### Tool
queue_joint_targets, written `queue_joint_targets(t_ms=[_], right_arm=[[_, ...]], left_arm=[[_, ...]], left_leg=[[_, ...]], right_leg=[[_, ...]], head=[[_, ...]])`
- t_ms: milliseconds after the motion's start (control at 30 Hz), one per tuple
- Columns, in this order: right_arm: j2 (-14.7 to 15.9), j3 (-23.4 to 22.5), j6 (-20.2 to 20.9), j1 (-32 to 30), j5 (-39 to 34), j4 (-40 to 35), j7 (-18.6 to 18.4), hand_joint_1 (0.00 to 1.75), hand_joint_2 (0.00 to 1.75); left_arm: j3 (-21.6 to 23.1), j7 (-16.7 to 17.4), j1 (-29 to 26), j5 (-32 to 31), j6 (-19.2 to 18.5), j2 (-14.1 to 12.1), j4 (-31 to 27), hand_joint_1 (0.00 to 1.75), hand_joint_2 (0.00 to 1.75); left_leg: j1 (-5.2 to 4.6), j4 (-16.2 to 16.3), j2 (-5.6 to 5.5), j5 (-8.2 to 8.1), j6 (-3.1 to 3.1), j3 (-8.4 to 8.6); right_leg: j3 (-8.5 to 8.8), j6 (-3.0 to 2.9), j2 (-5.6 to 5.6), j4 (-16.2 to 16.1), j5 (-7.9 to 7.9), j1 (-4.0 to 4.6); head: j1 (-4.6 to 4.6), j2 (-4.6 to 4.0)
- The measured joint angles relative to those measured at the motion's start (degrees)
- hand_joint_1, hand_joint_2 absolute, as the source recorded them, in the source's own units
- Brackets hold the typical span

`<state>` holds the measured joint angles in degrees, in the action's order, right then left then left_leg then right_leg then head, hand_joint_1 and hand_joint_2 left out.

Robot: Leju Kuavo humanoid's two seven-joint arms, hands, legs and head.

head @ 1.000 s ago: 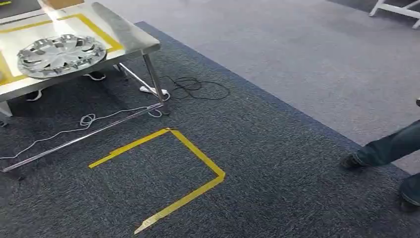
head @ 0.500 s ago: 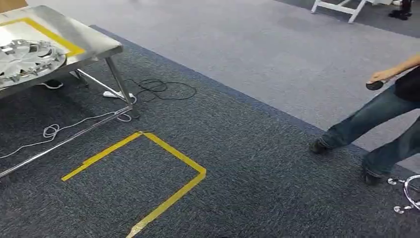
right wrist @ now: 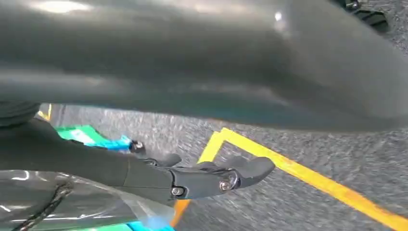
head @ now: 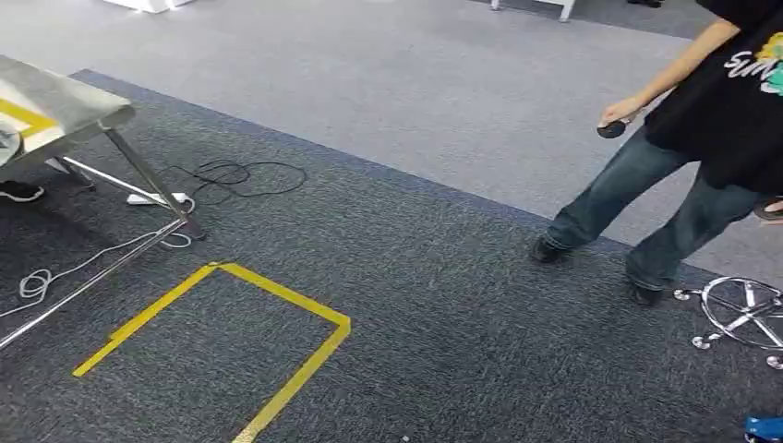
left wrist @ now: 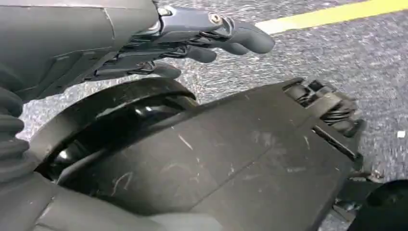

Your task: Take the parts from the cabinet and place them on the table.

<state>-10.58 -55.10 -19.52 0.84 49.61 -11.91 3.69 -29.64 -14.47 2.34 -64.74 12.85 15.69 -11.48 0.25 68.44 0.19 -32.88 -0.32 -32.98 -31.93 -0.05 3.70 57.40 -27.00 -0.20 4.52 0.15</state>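
The steel table (head: 65,103) with yellow tape on its top stands at the far left of the head view, and a silver sliver of the wheel cover (head: 6,144) lies at the picture's edge. My left hand (left wrist: 192,41) hangs over the dark carpet in the left wrist view, fingers stretched out straight and holding nothing. My right hand (right wrist: 202,175) hangs the same way in the right wrist view, fingers extended above a yellow tape line and empty.
A person (head: 702,120) in jeans and a black shirt stands at the right, a small dark object (head: 611,128) in one hand. A chrome chair base (head: 743,312) lies beside their feet. Cables (head: 231,175) trail by the table leg. A yellow tape square (head: 277,305) marks the carpet.
The camera has swung to the right: the table and wheel cover have slid off to the left edge, and the person and the chair base have come into view at the right.
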Motion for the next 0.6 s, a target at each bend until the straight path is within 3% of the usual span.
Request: queue_joint_targets(t_ms=[33, 67, 100, 200, 233, 267, 300, 367, 400, 433, 467, 500, 533, 567, 600], right_arm=[[0.00, -0.07, 0.24, 0.05, -0.15, 0.00, -0.02, 0.00, 0.00], [0.00, -0.15, 0.44, 0.08, -0.24, 0.00, -0.02, 0.00, 0.00], [0.00, -0.22, 0.48, 0.26, -0.31, 0.00, -0.02, 0.00, 0.00], [0.00, -0.35, 0.50, 0.15, -0.42, 0.00, -0.04, 0.00, 0.00], [0.02, -0.44, 0.50, 0.04, -0.41, 0.00, -0.04, 0.00, 0.00], [0.02, -0.57, 0.50, -0.11, -0.41, 0.00, -0.06, 0.00, 0.00], [0.02, -0.79, 0.52, -0.07, -0.41, 0.00, -0.11, 0.00, 0.00], [0.02, -0.87, 0.52, 0.20, -0.41, -0.02, -0.11, 0.00, 0.00], [0.02, -0.89, 0.55, 0.22, -0.42, -0.02, -0.09, 0.00, 0.00], [0.02, -0.90, 0.57, 0.11, -0.41, -0.02, -0.09, 0.00, 0.00], [0.02, -0.92, 0.57, -0.03, -0.41, 0.00, -0.11, 0.00, 0.00], [0.02, -0.94, 0.57, -0.08, -0.41, 0.00, -0.11, 0.00, 0.00], [0.02, -0.96, 0.57, -0.09, -0.41, -0.02, -0.11, 0.00, 0.00], [0.02, -0.98, 0.55, 0.01, -0.41, -0.09, -0.11, 0.00, 0.00], [0.02, -0.98, 0.57, 0.28, -0.42, -0.11, -0.11, 0.00, 0.00]], left_arm=[[0.00, 0.00, -0.03, -0.04, 0.00, 0.00, 0.00, 0.00, 0.00], [0.00, 0.16, -0.06, -0.07, 0.00, -0.07, 0.00, 0.00, 0.00], [0.00, 0.15, -0.09, -0.09, 0.00, -0.07, 0.02, 0.00, 0.00], [-0.02, 0.15, -0.13, -0.15, 0.02, -0.07, 0.02, 0.00, 0.00], [-0.02, 0.15, -0.13, -0.17, 0.04, 0.13, 0.02, 0.00, 0.00], [-0.04, 0.15, -0.15, -0.28, 0.07, 0.02, 0.02, 0.00, 0.00], [-0.04, 0.15, -0.28, -0.42, 0.11, 0.07, 0.02, 0.00, 0.00], [-0.09, 0.15, -0.44, -0.41, 0.17, 0.02, 0.02, 0.00, 0.00], [-0.09, 0.15, -0.44, -0.42, 0.17, -0.02, 0.02, 0.00, 0.00], [-0.09, 0.15, -0.43, -0.41, 0.17, -0.02, 0.02, 0.00, 0.00], [-0.11, 0.15, -0.40, -0.42, 0.17, -0.02, 0.02, 0.00, 0.00], [-0.11, 0.15, -0.39, -0.42, 0.17, 0.00, 0.02, 0.00, 0.00], [-0.11, 0.15, -0.38, -0.42, 0.17, 0.04, 0.02, 0.00, 0.00], [-0.11, 0.15, -0.38, -0.42, 0.17, 0.09, 0.02, 0.00, 0.00], [-0.11, 0.15, -0.40, -0.44, 0.18, 0.07, 0.02, 0.00, 0.00]], left_leg=[[0.17, -5.47, -1.15, 3.08, 0.12, 2.33], [0.35, -8.27, -3.90, 3.24, 0.37, 3.69], [0.44, -9.30, -5.76, 3.09, 0.46, 3.57], [-0.08, -9.71, -4.13, 3.03, 1.14, 3.28], [0.44, -10.52, -3.25, 3.44, 1.72, 3.47], [0.46, -10.71, -2.34, 3.61, 1.99, 3.71], [0.44, -10.73, -1.74, 3.69, 2.11, 3.68], [0.28, -10.72, 0.31, 3.61, 2.37, 3.56], [0.28, -10.69, 1.23, 3.57, 2.42, 3.38], [0.27, -10.69, 2.07, 3.54, 2.42, 3.43], [0.28, -10.69, 2.86, 3.49, 2.38, 3.46], [0.29, -10.68, 3.47, 3.41, 2.29, 3.52], [0.31, -10.68, 4.15, 3.29, 2.10, 3.69], [0.29, -10.66, 4.71, 3.13, 1.85, 4.04], [-0.27, -10.56, 5.20, 2.88, 1.38, 3.89]], right_leg=[[-0.04, 0.12, 0.97, 0.23, -0.01, -0.01], [-0.29, 0.30, 1.59, 0.37, -0.02, -0.11], [-0.84, 0.74, 2.26, 0.81, 0.10, 0.08], [-2.06, 2.06, 4.05, 0.59, 1.00, -0.62], [-2.56, 2.37, 4.28, 0.73, 0.94, -0.54], [-3.12, 2.54, 0.69, 1.73, 0.20, -0.23], [-4.33, 2.82, -1.51, 4.27, -1.54, -0.19], [-8.36, 3.18, -3.04, 12.82, -5.67, -0.45], [-9.86, 3.31, -3.25, 16.11, -6.83, -0.53], [-10.31, 3.38, -3.40, 17.43, -6.77, -0.58], [-9.25, 3.44, -3.64, 15.91, -5.35, -0.66], [-7.16, 3.42, -4.00, 12.24, -3.32, -0.73], [-4.01, 3.32, -4.89, 6.82, -1.04, -0.75], [-1.23, 3.26, -6.81, 2.08, 0.09, -0.72], [-0.18, 2.98, -8.03, 0.89, -0.96, 0.04]], head=[[-0.02, 0.00], [0.02, 0.00], [0.04, 0.00], [-0.02, 0.00], [-0.07, 0.00], [0.15, 0.00], [0.78, 0.02], [0.90, 0.00], [0.87, 0.00], [0.94, 0.00], [0.90, 0.00], [0.94, 0.00], [0.90, 0.00], [0.94, 0.00], [0.98, 0.00]])
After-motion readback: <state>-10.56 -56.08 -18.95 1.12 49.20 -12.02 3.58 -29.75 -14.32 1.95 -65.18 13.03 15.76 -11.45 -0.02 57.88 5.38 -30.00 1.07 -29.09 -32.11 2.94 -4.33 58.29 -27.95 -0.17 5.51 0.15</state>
